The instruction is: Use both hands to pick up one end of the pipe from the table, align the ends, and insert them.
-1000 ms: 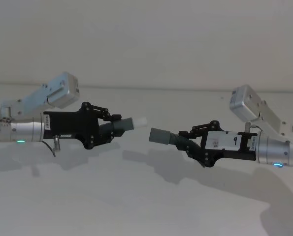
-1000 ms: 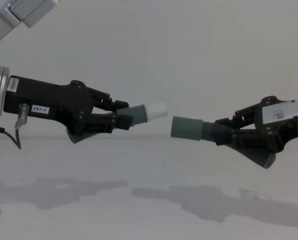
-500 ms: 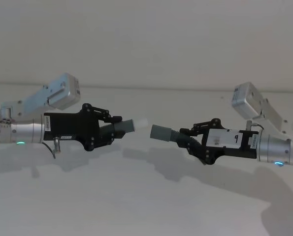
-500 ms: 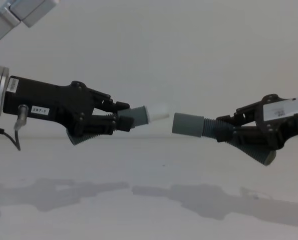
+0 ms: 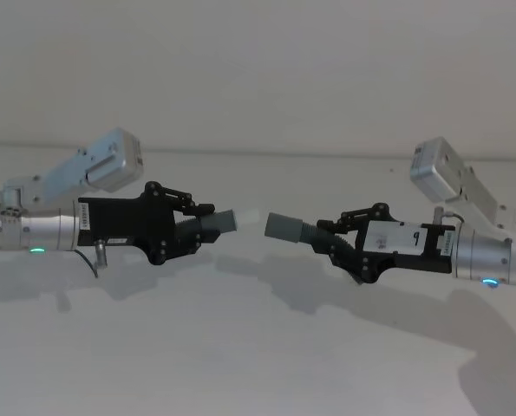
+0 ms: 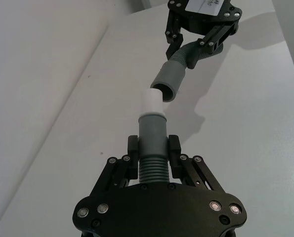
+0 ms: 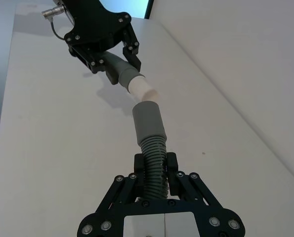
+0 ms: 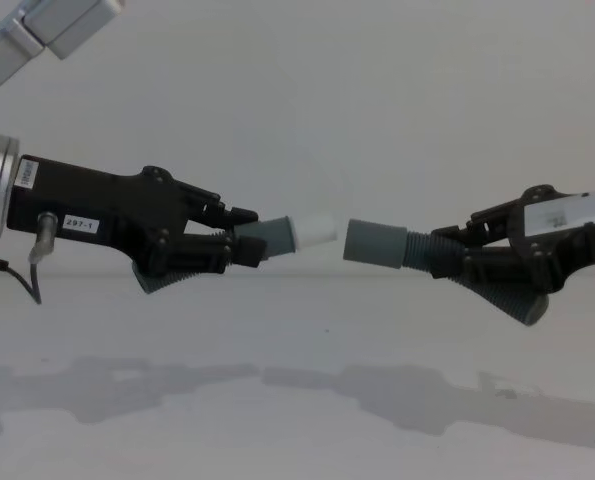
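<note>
Both grippers hold their pipe pieces in the air above the white table (image 8: 297, 420). My left gripper (image 8: 239, 240) is shut on the ribbed part of the white-tipped piece (image 8: 277, 236); its whitish tip (image 8: 317, 230) points right. My right gripper (image 8: 455, 262) is shut on the ribbed part of the cuffed piece (image 8: 422, 252); its grey cuff (image 8: 374, 243) points left. Tip and cuff face each other at about the same height, a small gap apart. In the left wrist view the white tip (image 6: 152, 101) sits just before the cuff's mouth (image 6: 167, 81), slightly off to one side.
The arms come in from both sides, the left arm (image 5: 32, 230) with a thin cable (image 8: 22, 275) hanging below it, the right arm (image 5: 492, 256) opposite. Their shadows lie on the table below. A white wall (image 5: 258, 69) stands behind.
My right gripper has shifted slightly, bringing the cuff more into line with the white tip. The left gripper has barely moved.
</note>
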{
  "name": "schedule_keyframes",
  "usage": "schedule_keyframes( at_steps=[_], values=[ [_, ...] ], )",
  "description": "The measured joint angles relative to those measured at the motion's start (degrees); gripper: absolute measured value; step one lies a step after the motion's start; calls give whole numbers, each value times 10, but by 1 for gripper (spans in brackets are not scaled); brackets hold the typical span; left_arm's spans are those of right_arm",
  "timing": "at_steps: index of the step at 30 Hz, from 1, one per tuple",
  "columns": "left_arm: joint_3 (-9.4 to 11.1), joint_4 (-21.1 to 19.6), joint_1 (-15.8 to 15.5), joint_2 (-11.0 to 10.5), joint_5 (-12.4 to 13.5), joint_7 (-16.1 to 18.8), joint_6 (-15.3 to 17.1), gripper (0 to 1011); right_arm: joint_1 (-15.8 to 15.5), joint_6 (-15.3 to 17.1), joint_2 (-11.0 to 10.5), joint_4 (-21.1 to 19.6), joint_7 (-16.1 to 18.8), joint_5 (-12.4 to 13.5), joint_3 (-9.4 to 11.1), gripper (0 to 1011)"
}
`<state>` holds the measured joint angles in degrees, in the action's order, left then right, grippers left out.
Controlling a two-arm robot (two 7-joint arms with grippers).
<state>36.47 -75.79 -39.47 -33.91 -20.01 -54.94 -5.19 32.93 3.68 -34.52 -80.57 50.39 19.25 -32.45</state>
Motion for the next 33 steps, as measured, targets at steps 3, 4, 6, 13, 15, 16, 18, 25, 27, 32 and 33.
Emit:
schedule_keyframes(
  at_steps=[3, 4, 6, 13, 15, 16, 18, 25, 27, 32, 33],
  values=[
    [2, 3, -2, 1, -1, 0, 0, 343, 1, -1, 1, 1, 0, 1, -1, 262],
    [2, 4, -2, 1, -1, 0, 0, 343, 3, -1, 1, 3, 0, 2, -2, 262],
    [4, 7, -4, 1, -2, 0, -1, 343, 4, -1, 2, 4, 0, 3, -3, 262],
    [7, 14, -8, 4, -4, -2, -6, 343, 8, -2, 4, 8, 0, 5, -6, 262],
    [8, 16, -9, 4, -4, -2, -7, 343, 9, -2, 4, 9, -1, 6, -7, 262],
    [9, 17, -10, 4, -5, -2, -8, 343, 10, -2, 4, 10, -1, 6, -8, 262],
    [10, 19, -11, 5, -5, -2, -10, 343, 11, -3, 5, 11, -1, 6, -9, 262],
    [13, 23, -13, 6, -8, -3, -14, 343, 15, -5, 6, 14, -2, 8, -13, 262],
    [14, 23, -13, 6, -9, -3, -15, 343, 16, -6, 6, 15, -2, 9, -14, 262],
    [17, 23, -13, 6, -10, -2, -16, 343, 18, -9, 6, 16, -2, 11, -16, 262],
    [17, 23, -13, 5, -10, -2, -16, 343, 18, -9, 6, 16, -2, 11, -16, 262]
  ],
)
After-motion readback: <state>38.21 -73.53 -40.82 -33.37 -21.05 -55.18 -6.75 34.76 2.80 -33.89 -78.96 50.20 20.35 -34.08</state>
